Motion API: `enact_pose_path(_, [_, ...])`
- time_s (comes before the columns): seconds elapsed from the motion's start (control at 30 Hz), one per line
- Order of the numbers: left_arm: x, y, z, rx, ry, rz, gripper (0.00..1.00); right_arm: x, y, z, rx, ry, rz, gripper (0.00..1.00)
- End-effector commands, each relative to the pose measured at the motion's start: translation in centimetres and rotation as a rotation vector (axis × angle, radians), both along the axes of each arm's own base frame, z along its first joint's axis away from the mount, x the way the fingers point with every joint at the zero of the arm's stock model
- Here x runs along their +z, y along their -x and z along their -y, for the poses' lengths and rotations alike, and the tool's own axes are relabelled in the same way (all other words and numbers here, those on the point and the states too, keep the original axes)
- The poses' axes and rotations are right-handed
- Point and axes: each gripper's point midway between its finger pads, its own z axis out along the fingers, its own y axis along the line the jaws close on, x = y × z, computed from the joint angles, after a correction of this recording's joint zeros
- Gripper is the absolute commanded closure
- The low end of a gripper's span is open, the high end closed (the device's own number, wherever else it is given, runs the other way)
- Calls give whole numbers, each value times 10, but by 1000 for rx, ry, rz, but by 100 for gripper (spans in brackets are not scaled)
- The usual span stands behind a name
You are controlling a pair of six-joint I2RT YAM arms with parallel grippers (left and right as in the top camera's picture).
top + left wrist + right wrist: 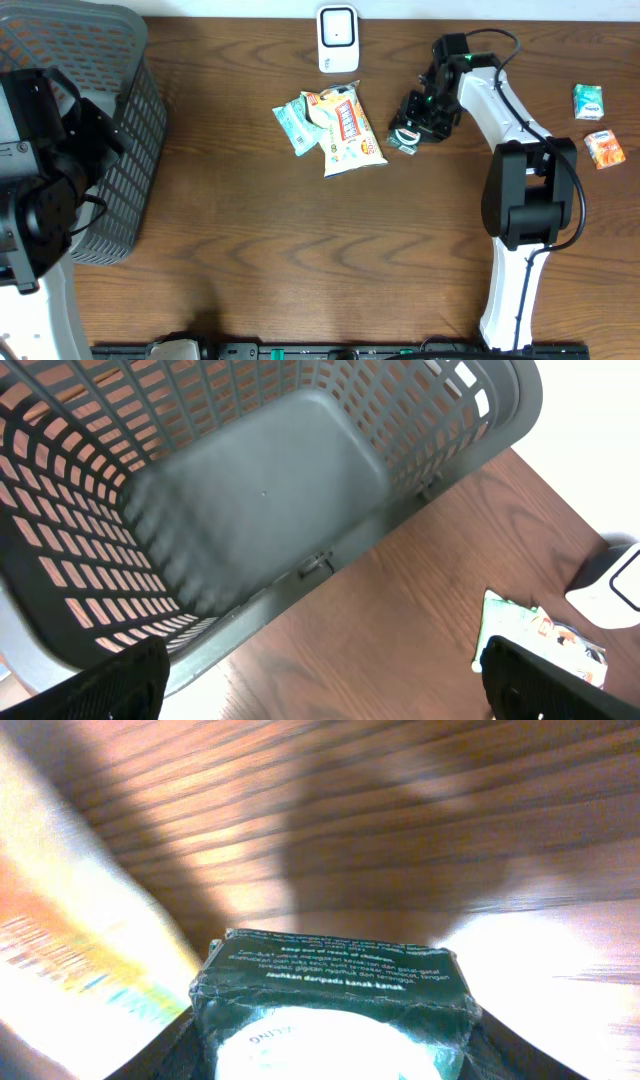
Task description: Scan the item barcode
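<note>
Listing what my two arms show.

Right gripper (pixel 410 128): upper part of the overhead frame, right of centre. Its jaws hold a dark green box (pixel 335 990) with white print. The box is just above the wooden table (pixel 300 260), just right of a pile of snack packets (pixel 345 128).

Scanner (pixel 337 38): white, top centre, apart from the box.

Left gripper (pixel 320 680): jaws spread wide, nothing between them, by the grey basket (pixel 260 500) at the left edge.

Teal packet (pixel 588 100) and orange packet (pixel 604 150): far right edge.
</note>
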Motion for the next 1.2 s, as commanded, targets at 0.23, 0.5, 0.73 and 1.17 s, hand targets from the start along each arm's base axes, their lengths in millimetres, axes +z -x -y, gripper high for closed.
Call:
enact_pose_path(0.23, [2,1,-2,13,2,7,2,80,-4,-76,92,-675,26,47])
enact_pose_path(0.5, [2,1,-2,13,2,7,2,136,-10,-101,46,-991,-86,50])
enact_pose_path(0.73, [2,1,-2,13,2,7,2,144,-13,-119,-79,-1010,-276,52])
enact_pose_path(1.17, [2,1,-2,13,2,7,2,156,-30,-136,-303,-1004,-506,59])
